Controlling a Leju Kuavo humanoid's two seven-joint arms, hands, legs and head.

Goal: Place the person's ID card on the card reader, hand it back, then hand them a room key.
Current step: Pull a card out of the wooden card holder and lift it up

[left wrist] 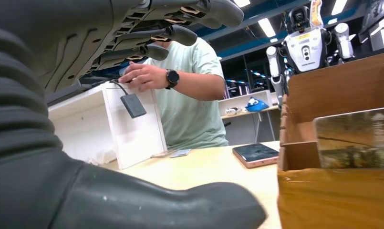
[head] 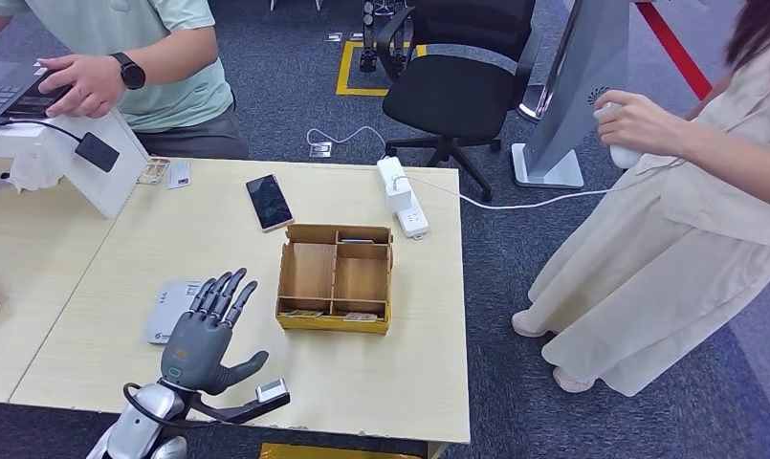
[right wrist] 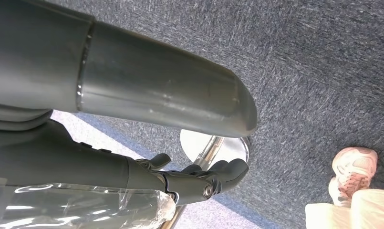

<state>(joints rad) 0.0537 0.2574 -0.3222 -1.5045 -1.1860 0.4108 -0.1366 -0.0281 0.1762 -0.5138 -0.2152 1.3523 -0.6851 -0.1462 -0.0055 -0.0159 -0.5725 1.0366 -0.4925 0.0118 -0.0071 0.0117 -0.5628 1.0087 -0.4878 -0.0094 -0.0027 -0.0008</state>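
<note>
Hovering: my left hand (head: 206,335) sits above the near part of the table (head: 409,373), fingers spread and stretched forward, thumb out to the side, holding nothing.
Right hand: my right hand (right wrist: 199,179) hangs below table height over grey carpet, fingers curled in with nothing in them.
Card reader: a flat grey-white card reader (head: 170,308) lies on the table just left of my left hand's fingers, partly covered by them.
Cards: two small cards (head: 164,173) lie near the far table edge beside the white stand; I cannot tell whether either is the ID card.
Room key: thin cards stand in the front slots of the wooden organiser box (head: 335,278); one shows close in my left wrist view, though I cannot read what it is.
Open room: bare tabletop runs between the box and the near edge, and to the right of the box up to the table's right edge.
In the way: the box stands just right of my left hand; a phone (head: 269,202) lies beyond it, and a white power strip (head: 401,196) sits at the far right corner.
People: one person (head: 132,57) sits across at the white stand (head: 70,163); another person (head: 687,191) stands off the table's right side, hand raised.
</note>
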